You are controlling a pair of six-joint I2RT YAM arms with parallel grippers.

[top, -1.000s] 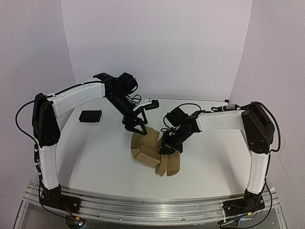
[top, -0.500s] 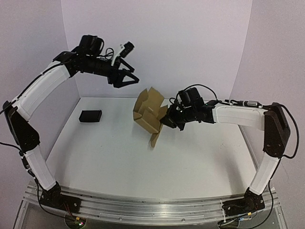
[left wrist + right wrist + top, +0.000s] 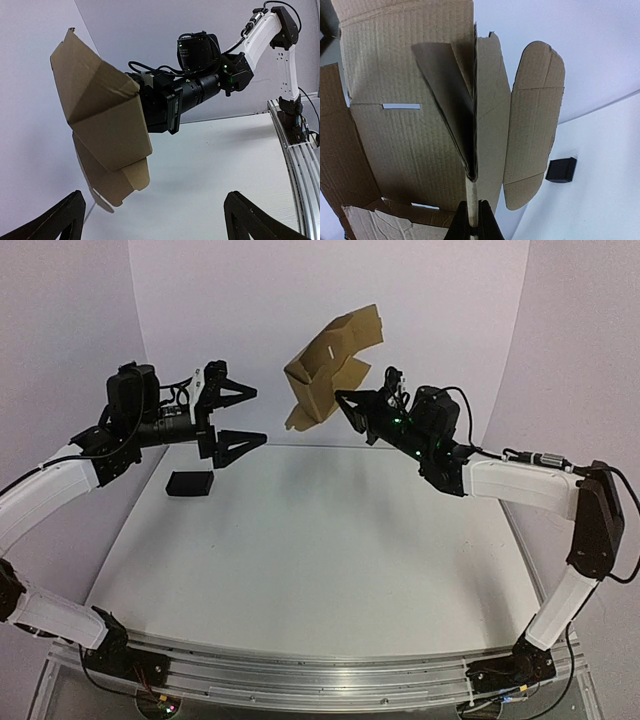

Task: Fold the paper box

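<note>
Counting from where I'm standing: 2 arms, 2 grippers, 1 paper box (image 3: 332, 365), 1 small black block (image 3: 190, 483).

The right gripper (image 3: 346, 403) is holding the box up in the air, well above the table (image 3: 320, 560) and in front of the pale back wall, approx. mid-scene. In the right wrist view that gripper (image 3: 471, 223) is pinching a thin cardboard edge at the bottom of the box. Its fingers (image 3: 462, 226) are pressing almost together, w/ only the sheet btwn them.

The box is plain brown cardboard, only partly folded, w/ panels sticking out at diff. angles. From the right wrist I'm counting 2 narrow slots cut in the panels, 1 higher and 1 lower, plus 1 rounded flap hanging out on the right side. From the left wrist the box (image 3: 105, 125) is showing a sharp folded corner on top and 1 rounded flap drooping below.

The left gripper (image 3: 243, 415) is gaping wide, holding nothing. It's pointing towards the box but hanging well apart from it, lower and to the left. In its own view the 2 finger tips are sitting at the bottom corners, far apart.

The block is lying flat on the table at the back left, under the left gripper in the top view.
</note>
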